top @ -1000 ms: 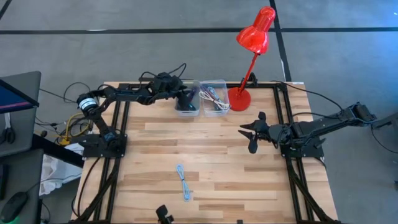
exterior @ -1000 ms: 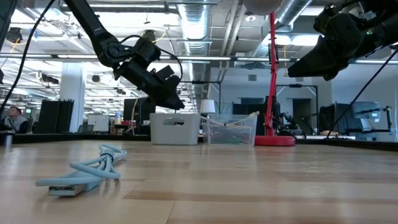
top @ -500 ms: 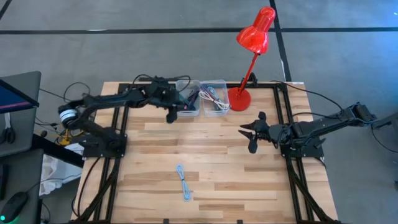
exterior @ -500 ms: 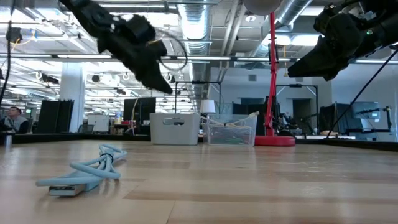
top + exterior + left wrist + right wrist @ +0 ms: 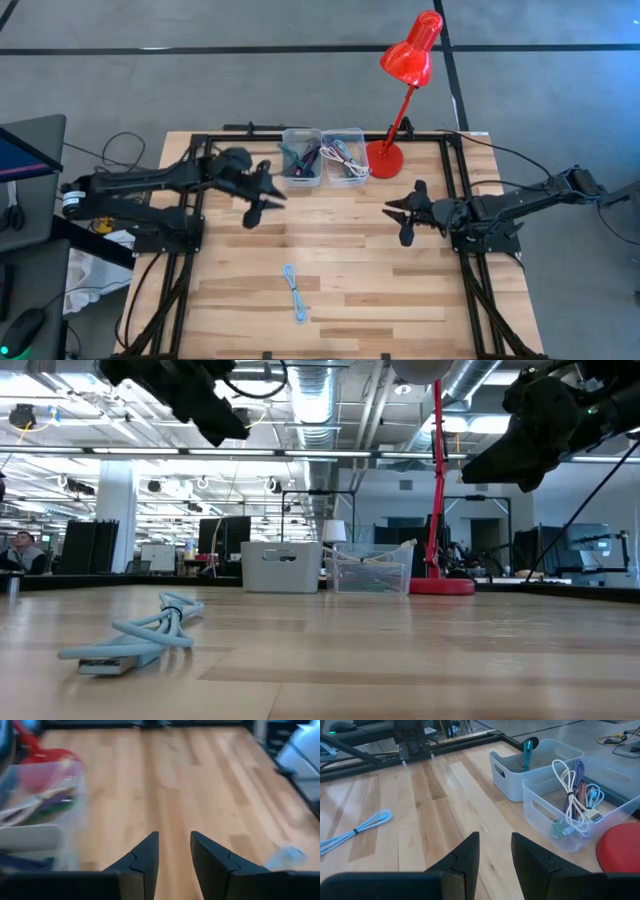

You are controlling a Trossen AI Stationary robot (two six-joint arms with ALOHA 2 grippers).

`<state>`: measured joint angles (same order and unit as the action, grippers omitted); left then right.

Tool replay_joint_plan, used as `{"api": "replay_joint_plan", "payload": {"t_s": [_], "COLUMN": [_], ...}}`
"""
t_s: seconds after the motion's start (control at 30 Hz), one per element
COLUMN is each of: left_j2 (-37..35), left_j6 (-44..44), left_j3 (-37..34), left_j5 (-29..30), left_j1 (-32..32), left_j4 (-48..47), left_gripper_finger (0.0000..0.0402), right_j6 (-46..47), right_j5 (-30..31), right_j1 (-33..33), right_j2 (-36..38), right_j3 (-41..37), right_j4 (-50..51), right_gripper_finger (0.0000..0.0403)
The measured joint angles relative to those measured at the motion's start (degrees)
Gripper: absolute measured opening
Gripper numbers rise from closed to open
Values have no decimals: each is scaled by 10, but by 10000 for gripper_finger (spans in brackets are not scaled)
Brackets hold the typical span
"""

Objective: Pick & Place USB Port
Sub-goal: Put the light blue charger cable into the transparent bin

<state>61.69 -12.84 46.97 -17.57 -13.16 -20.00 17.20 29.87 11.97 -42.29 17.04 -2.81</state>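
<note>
A light blue coiled USB cable [image 5: 295, 293] lies flat on the wooden table toward the near edge; it also shows in the low view [image 5: 140, 630] and the right wrist view [image 5: 350, 832]. My left gripper [image 5: 262, 200] hovers open above the table, near of the white bin [image 5: 301, 158], and holds nothing [image 5: 172, 852]. My right gripper [image 5: 400, 220] waits open over the table's right half [image 5: 492, 850]. Both stand far from the cable. The white bin holds a teal cable [image 5: 527, 750].
A clear bin [image 5: 345, 155] full of mixed cables [image 5: 572, 805] stands beside the white bin at the far edge. A red desk lamp's base [image 5: 384, 159] rests to their right. Bare wood lies between the two grippers and around the cable.
My left gripper has pulled back out of the white bin at the far edge. It has swung toward the table's left and near side and risen. The right arm and the blue cable have kept still.
</note>
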Motion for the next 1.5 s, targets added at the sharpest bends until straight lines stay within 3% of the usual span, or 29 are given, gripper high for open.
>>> {"api": "replay_joint_plan", "payload": {"t_s": [0.13, 0.33, 0.47, 0.63, 0.87, 1.13, 1.5], "left_j2": [-5, 45, 91, 129, 151, 184, 248], "left_j6": [1, -9, -74, -164, -180, -178, -70], "left_j3": [-30, -47, -47, -47, -47, -47, -47], "left_j5": [11, 112, 161, 269, 262, 261, 233], "left_j1": [72, 192, 254, 295, 312, 355, 393], "left_j4": [4, 43, 78, 80, 81, 88, 111], "left_gripper_finger": [111, 111, 111, 111, 117, 169, 179], "right_j6": [-1, -2, -2, -2, -2, -2, -2], "right_j5": [0, 1, 1, 1, 1, 1, 1], "right_j1": [-2, -12, -17, -21, -21, -21, -21], "right_j2": [0, 0, 0, 0, 0, 0, 0], "right_j3": [0, 0, 0, 0, 0, 0, 0], "right_j4": [0, -4, -14, -38, -39, -37, -37], "right_gripper_finger": [106, 106, 106, 106, 106, 106, 106]}}
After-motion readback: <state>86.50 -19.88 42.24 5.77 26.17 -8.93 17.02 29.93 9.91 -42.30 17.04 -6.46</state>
